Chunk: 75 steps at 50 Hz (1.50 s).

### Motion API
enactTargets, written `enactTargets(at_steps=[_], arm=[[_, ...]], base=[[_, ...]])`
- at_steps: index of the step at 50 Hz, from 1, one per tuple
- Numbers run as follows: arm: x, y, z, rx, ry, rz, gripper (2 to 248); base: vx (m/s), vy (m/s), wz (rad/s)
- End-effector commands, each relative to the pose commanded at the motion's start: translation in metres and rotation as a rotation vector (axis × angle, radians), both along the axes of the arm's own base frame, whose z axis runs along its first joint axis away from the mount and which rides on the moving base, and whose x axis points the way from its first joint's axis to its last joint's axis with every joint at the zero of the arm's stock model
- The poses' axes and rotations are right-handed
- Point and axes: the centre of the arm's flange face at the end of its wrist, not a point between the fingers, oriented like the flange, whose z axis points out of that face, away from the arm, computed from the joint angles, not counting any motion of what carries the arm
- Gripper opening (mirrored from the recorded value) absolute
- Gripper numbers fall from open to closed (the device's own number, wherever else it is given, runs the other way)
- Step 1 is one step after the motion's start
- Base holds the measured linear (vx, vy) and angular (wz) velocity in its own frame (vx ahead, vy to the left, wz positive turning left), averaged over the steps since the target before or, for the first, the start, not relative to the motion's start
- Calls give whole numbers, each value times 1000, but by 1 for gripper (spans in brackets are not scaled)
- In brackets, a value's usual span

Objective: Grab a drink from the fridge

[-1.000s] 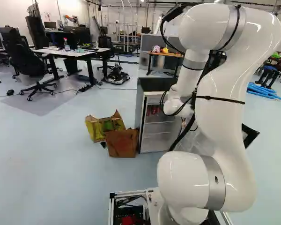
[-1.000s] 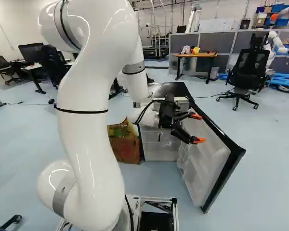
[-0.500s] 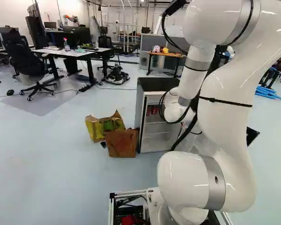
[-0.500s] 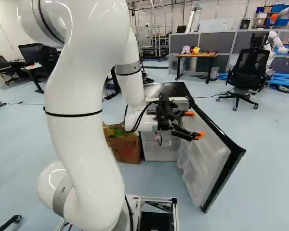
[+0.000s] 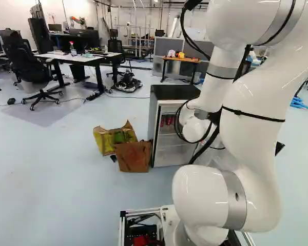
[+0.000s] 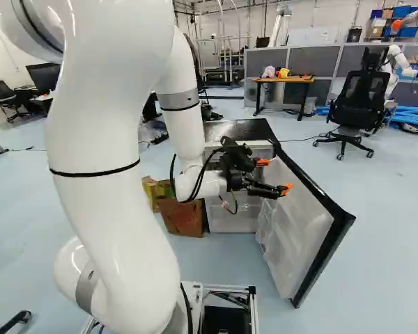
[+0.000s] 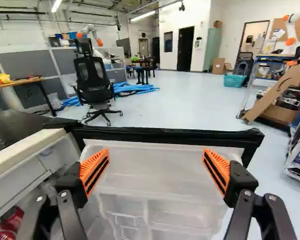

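Plainly, in the wrist view, your gripper [image 7: 156, 155] is released, its two orange pads [image 7: 90, 167] standing wide apart with nothing held between them. Ahead of and below it spreads the clear inner side of the fridge door [image 7: 165, 175], swung open. The red drinks [image 7: 9, 225], which look like cans, sit low and back from the fingertips, outside the grasp, on the side of the finger nearest the cabinet.

In the right base view, your gripper hovers in front of the opening of the fridge [image 6: 240, 130], pointing across it towards the door rather than in at the shelves. Judging from that, you need to turn it inward before you reach, minding the door close beside its tips.

In the left base view, your arm [image 5: 254, 123] hides the gripper. The red drinks show just past the wrist, upright on a high shelf of the fridge, close to the side wall away from the door.

Expect a can to be smooth, perhaps slippery if chilled, and fairly heavy for its size when full. The thin wall will probably feel firm but could dent under a hard squeeze. Take it around the middle, one pad on each side, keeping it upright and clear of its neighbours
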Motion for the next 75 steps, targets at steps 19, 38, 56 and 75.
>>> enactTargets(at_steps=[19, 38, 56, 75], arm=[[-11, -3, -8, 3, 38, 143, 247], [-20, -7, -25, 28, 91, 277, 247], [-21, -5, -43, 59, 130, 424, 247], [-9, 8, -62, 93, 159, 624, 247]], base=[[0, 0, 0], [0, 0, 0], [0, 0, 0], [0, 0, 0]])
